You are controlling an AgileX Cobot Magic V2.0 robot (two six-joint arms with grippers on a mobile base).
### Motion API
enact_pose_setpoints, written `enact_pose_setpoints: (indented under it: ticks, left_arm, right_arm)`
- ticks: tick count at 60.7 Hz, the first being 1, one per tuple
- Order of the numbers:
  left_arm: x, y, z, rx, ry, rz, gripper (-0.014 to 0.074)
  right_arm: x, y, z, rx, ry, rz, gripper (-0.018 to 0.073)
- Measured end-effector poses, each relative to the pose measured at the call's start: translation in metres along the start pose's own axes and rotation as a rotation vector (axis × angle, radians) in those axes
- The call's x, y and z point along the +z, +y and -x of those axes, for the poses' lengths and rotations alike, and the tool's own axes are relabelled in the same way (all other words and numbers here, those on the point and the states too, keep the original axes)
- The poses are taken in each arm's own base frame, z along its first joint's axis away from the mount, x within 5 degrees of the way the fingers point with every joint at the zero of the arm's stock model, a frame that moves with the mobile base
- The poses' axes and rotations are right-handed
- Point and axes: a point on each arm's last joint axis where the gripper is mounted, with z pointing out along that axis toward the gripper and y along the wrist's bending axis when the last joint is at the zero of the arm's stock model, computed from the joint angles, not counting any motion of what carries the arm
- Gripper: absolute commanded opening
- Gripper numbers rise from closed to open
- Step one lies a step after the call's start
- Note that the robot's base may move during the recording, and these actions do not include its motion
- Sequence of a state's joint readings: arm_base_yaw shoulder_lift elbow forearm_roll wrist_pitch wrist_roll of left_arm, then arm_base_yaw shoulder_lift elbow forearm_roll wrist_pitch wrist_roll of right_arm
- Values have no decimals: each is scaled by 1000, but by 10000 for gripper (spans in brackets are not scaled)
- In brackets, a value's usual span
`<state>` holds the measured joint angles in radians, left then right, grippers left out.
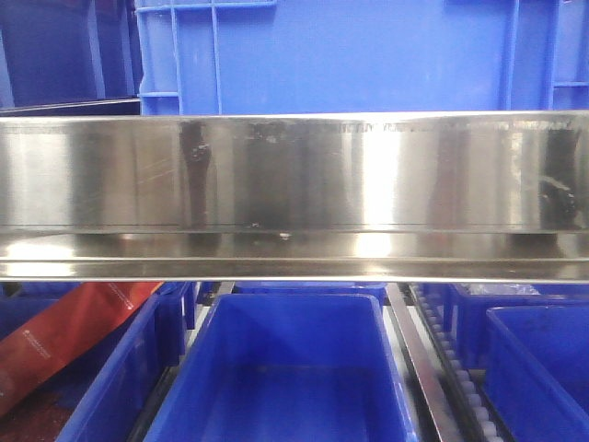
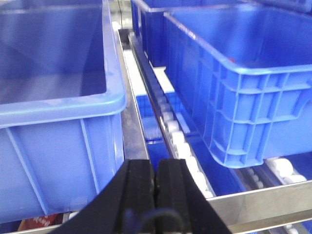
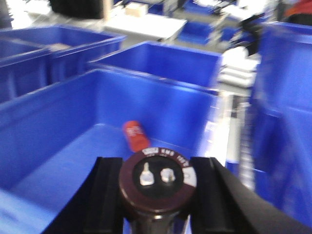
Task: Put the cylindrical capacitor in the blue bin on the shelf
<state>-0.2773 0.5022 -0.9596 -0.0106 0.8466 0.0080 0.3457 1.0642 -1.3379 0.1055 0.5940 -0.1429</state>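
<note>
The right fingers are closed on the capacitor. It stands between the two black pads, one on each side, and both touch it. Its round dark brown end faces the camera, with two small silver terminals on it and a pale printed band along the upper right rim. The capacitor hangs over the near part of a blue bin, above its floor and not touching it. On the floor of this bin, beyond the fingers, lies one small red cylinder. Behind this bin I count at least three more blue bins in the right wrist view, and a further blue wall stands to the right; this view is blurred.

The left fingers are pressed together, pad against pad, and hold nothing. To their left stands one large blue bin, and to their right, further ahead, a second one with a third behind it. Between the bins, straight ahead of the fingers, runs a track of white rollers.

In the front view the shelf shows as one broad shiny rail across the picture. Below it I count three blue bins, the middle one with nothing visible in it. At the lower left lies a red packet.
</note>
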Motion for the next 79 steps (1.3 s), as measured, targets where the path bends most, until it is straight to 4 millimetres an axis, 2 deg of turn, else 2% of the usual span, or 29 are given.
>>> enact_pose_setpoints:
  ticks: [9, 15, 23, 28, 37, 42, 54, 59, 64, 70, 79]
  left_arm:
    - [0, 0, -1, 0, 9, 0, -111]
    - [0, 0, -2, 0, 15, 0, -111]
    - [0, 0, -2, 0, 17, 0, -111]
    - [0, 0, -2, -2, 17, 0, -111]
    - [0, 0, -2, -2, 17, 0, -111]
    - [0, 0, -2, -2, 17, 0, -111]
    - [0, 0, -2, -2, 17, 0, -111]
    - [0, 0, -2, -2, 17, 0, -111]
    - [0, 0, -2, -2, 17, 0, -111]
    - [0, 0, -2, -2, 17, 0, -111]
    - [0, 0, -2, -2, 17, 2, -111]
  right_arm:
    - [55, 12, 18, -18, 125, 74, -71]
    - [91, 19, 21, -22, 219, 108, -71]
    - [133, 22, 10, -11, 329, 133, -71]
    - [160, 24, -5, 1, 395, 146, -71]
    - [192, 26, -29, 12, 482, 156, -58]
    - [203, 27, -40, 13, 518, 157, 10]
    - [212, 28, -49, 16, 546, 161, 471]
    - [212, 28, -46, 16, 538, 161, 564]
    - [211, 28, -45, 16, 536, 160, 558]
    - [207, 28, -41, 15, 523, 160, 489]
    - [186, 27, -22, 13, 465, 159, 270]
